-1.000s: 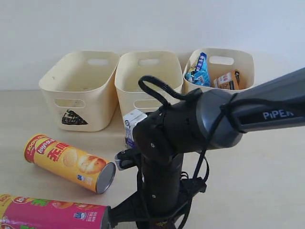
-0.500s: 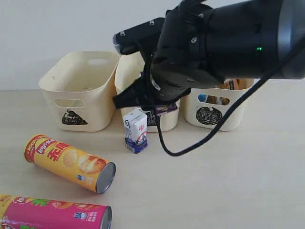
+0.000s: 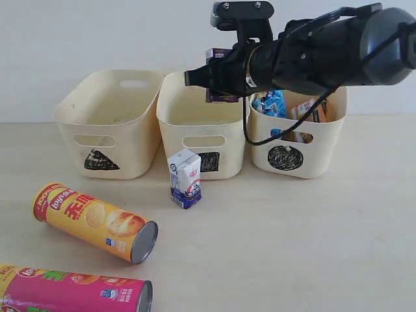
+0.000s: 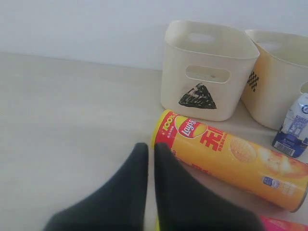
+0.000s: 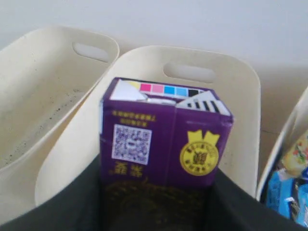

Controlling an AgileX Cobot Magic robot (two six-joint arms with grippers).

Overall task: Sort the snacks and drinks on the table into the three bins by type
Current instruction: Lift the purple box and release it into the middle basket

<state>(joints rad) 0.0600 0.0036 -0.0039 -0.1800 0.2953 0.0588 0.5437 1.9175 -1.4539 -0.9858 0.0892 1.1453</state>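
Observation:
My right gripper [image 3: 218, 80] is shut on the dark purple drink carton [image 5: 163, 139] and holds it in the air above the middle bin [image 3: 175, 127], the one with the square mark. The white and blue carton [image 3: 185, 179] stands on the table in front of that bin. Nearer the front left lie the yellow-orange chip tube [image 3: 94, 221] and the magenta tube [image 3: 71, 296]. My left gripper [image 4: 150, 149] is shut and empty, held well above the table, short of the yellow tube.
The triangle bin [image 3: 71, 123] stands at the left. The circle bin [image 3: 325, 143] at the right holds the blue bag [image 3: 270, 101] and the orange bag [image 3: 313, 108]. Bare table [image 3: 312, 247] lies at the front right.
The right arm has risen from low over the front of the table and swung back over the middle bin, carrying the purple carton. Nothing on the table has moved.

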